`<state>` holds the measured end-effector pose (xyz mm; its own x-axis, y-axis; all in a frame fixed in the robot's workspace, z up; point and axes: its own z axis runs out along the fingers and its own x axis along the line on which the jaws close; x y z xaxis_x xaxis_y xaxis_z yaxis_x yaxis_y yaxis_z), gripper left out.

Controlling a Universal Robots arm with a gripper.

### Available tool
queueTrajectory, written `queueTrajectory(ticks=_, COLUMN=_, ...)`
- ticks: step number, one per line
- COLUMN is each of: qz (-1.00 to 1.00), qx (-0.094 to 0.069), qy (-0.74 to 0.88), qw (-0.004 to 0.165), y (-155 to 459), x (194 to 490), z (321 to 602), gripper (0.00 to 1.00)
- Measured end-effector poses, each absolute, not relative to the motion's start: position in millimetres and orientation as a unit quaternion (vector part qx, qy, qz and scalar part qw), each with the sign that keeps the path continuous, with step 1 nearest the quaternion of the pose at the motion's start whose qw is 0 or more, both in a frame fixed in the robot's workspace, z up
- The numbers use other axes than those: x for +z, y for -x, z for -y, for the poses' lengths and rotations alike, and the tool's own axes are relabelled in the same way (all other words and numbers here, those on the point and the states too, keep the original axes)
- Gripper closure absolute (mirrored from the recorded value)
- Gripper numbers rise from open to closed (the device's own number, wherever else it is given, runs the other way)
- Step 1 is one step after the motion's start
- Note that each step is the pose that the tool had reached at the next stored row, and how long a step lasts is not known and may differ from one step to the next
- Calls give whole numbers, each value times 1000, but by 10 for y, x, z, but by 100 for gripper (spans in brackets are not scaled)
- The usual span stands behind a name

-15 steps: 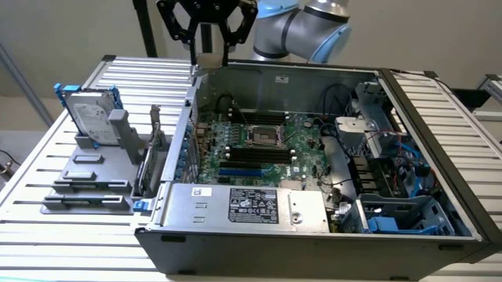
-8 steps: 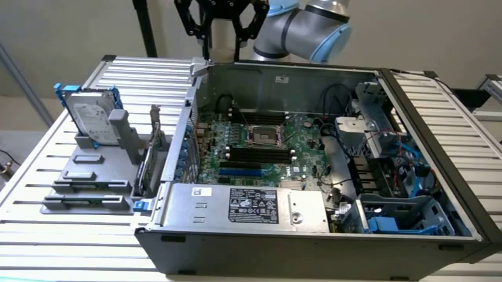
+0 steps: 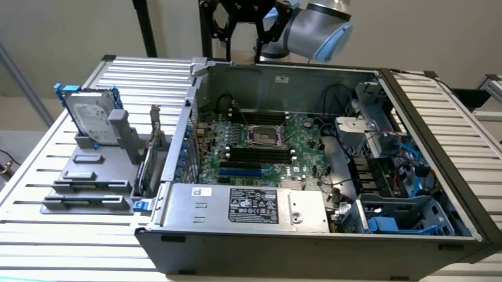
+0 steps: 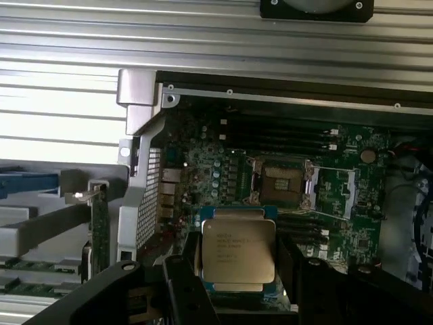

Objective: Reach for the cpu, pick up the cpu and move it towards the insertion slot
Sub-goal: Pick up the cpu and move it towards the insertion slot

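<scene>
Gripper [image 4: 237, 284]: black, blocky fingers set wide, one on each side of the cpu, which sits clamped between them; in the exterior view the arm's grey and pale blue wrist hangs above the back wall of the computer case.
cpu [image 4: 238, 252]: small flat square, brushed silvery face with fine dark print, thin green rim; held in the air above the motherboard, nearer the case's perforated side wall than the socket is.
Insertion slot [image 3: 262, 136]: square dark socket in a shiny metal frame, lying in the middle of the board; in the wrist view it lies just beyond the chip, apart from it.
Motherboard [image 3: 302, 150]: green, densely studded with small parts; long black memory slots run along two sides of the socket.
Computer case [image 3: 314, 249]: dark grey metal box, lid off, lying on its side; a labelled silver power unit sits along its near edge.
Hard drive [image 3: 90, 117]: silver rectangle with blue brackets, upright in a grey stand beside the case, toward the exterior view's left.
Table [image 3: 70, 247]: ribbed, pale aluminium slats.
Room: plain off-white wall, dark upright posts behind.
</scene>
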<state>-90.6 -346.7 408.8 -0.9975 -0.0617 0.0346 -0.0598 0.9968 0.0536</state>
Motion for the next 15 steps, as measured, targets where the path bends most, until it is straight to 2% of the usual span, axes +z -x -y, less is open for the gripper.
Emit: queueTrajectory(ticks=15, qz=999, qx=-27, qy=-10, qw=17, y=460, x=3953, z=3422, gripper=45)
